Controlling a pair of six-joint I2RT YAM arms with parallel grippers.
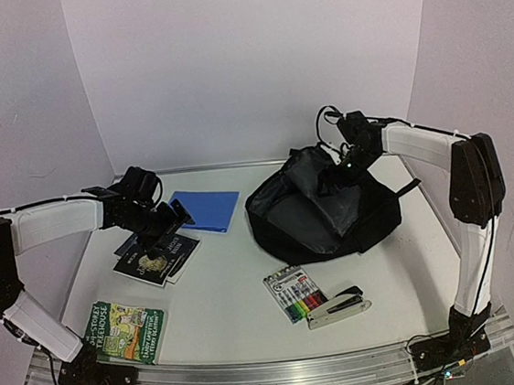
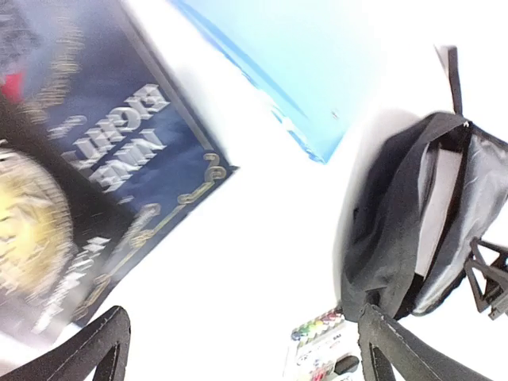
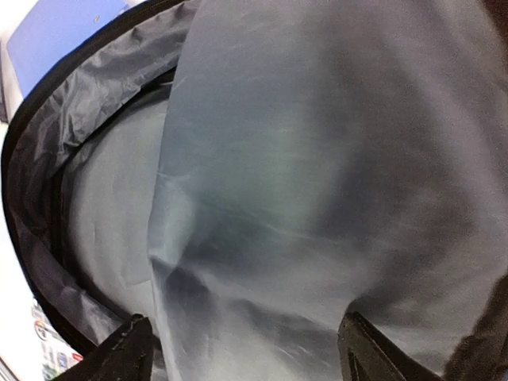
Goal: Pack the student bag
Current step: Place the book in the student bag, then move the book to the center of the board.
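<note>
Left arm (image 1: 56,223) and right arm (image 1: 418,145): white-covered links, black joints, thin cables; left end effector (image 1: 161,225) and right end effector (image 1: 338,177) are black

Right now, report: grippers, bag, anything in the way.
Left gripper open over dark book. Right gripper open at student bag mouth. Bag unzipped. Blue folder between book and bag.

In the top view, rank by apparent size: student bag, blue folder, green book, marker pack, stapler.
1. student bag
2. green book and blue folder: about alike; the book lies nearer the camera, so unranked
3. marker pack
4. stapler
</note>
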